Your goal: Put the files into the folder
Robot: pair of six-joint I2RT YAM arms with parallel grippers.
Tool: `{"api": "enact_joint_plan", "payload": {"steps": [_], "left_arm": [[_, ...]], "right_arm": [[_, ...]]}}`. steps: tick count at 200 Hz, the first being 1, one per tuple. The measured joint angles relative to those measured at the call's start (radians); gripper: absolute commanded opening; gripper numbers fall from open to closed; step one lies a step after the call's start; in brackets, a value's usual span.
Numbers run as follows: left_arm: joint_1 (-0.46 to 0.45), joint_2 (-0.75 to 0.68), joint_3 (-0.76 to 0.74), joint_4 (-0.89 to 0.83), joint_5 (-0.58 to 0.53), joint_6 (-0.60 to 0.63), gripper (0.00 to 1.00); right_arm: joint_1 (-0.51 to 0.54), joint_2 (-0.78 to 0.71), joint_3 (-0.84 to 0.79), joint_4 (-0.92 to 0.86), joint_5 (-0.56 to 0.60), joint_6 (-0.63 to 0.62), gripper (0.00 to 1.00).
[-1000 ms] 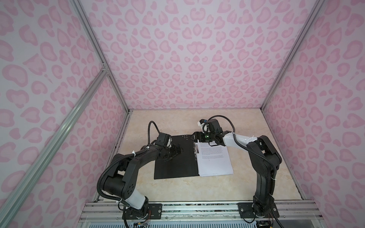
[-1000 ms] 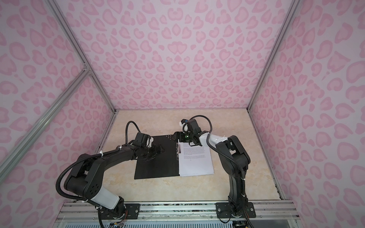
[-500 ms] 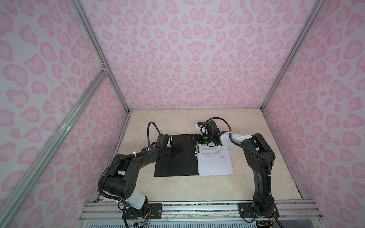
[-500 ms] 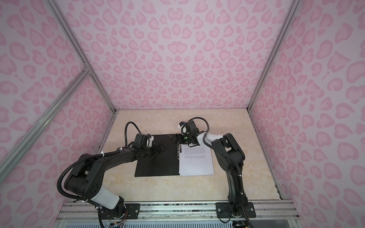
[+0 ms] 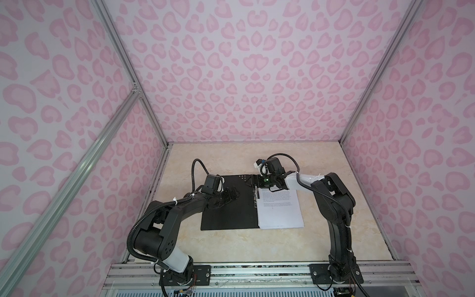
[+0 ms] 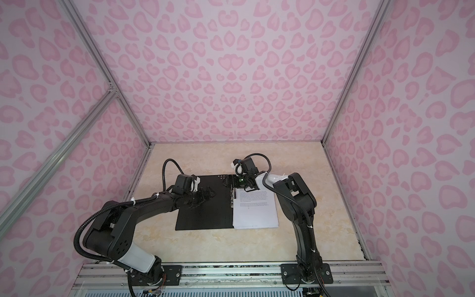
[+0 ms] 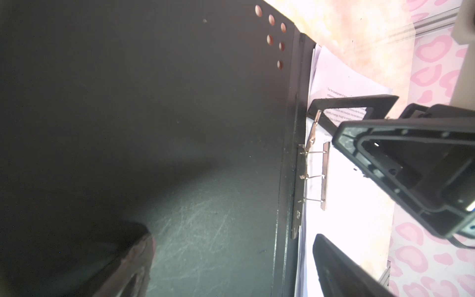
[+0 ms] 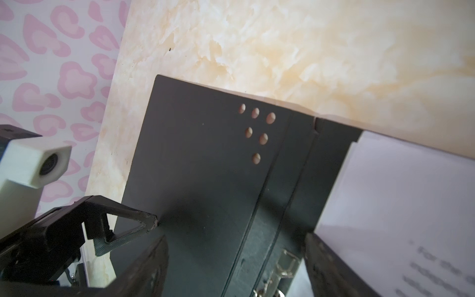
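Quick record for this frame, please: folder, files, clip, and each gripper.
folder: lying open, black inside up
files: stacked on its right half, beside the spine
clip: lever raised
left gripper: open, over the left flap, holding nothing
right gripper: open, jaws either side of the clip lever

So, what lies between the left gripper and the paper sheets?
Bare black inside of the folder, then its metal spine clip; the left wrist view shows it best.
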Motion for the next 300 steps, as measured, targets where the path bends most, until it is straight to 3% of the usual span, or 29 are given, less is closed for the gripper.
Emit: {"api": "enact_joint_plan", "payload": {"steps": [72, 133, 182, 249, 300], "left_arm": [[0.0, -0.001, -0.003, 0.005, -0.002, -0.005, 0.98], [0.0, -0.002, -0.002, 0.008, -0.006, -0.023, 0.98], [0.0, -0.003, 0.0, 0.009, -0.012, -0.051, 0.98], [0.002, -0.032, 0.009, -0.06, -0.054, -0.068, 0.98], [0.005, -0.061, 0.005, -0.121, -0.072, -0.068, 0.98]], "right_arm": [[-0.03, 0.037, 0.002, 0.093, -0.134, 0.044, 0.83], [-0.017, -0.037, -0.014, 0.092, -0.21, 0.051, 0.81], [0.012, -0.161, -0.069, 0.043, -0.225, 0.04, 0.81], [0.046, -0.382, -0.305, 0.003, -0.216, 0.051, 0.81], [0.09, -0.465, -0.39, -0.039, -0.193, 0.062, 0.78]]}}
